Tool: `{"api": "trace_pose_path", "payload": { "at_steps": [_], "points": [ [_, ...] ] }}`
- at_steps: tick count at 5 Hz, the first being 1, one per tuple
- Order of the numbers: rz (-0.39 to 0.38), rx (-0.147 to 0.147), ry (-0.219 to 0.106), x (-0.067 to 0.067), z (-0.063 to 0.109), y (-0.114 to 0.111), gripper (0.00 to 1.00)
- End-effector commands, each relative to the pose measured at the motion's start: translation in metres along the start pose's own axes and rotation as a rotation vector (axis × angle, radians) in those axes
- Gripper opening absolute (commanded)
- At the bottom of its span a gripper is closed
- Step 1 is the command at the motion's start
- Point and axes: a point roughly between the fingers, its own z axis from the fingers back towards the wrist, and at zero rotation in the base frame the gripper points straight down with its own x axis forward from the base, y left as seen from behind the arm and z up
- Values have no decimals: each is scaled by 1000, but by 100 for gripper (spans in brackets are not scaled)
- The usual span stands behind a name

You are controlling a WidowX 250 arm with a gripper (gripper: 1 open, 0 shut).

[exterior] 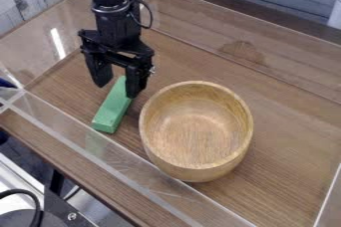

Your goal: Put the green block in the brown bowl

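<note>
The green block (112, 110) lies flat on the wooden table, just left of the brown bowl (197, 128). My gripper (116, 78) hangs directly over the block's far end, its two black fingers (98, 70) open and straddling that end. Nothing is clamped between them; whether the tips touch the table I cannot tell. The bowl is empty and stands upright at the centre of the table.
A clear plastic wall (80, 136) runs along the table's front edge, close to the block's near end. The wooden tabletop (253, 62) stretches behind and to the right of the bowl. A grey wall stands at the back.
</note>
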Motion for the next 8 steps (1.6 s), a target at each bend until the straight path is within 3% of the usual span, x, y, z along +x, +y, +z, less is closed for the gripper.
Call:
{"api": "trace_pose_path", "payload": {
  "at_steps": [1,7,8],
  "points": [
    [12,11,-67,9,16,5,100],
    [19,6,-111,14,22,6,100],
    [24,17,-101,12,12,10,100]
  ]
}}
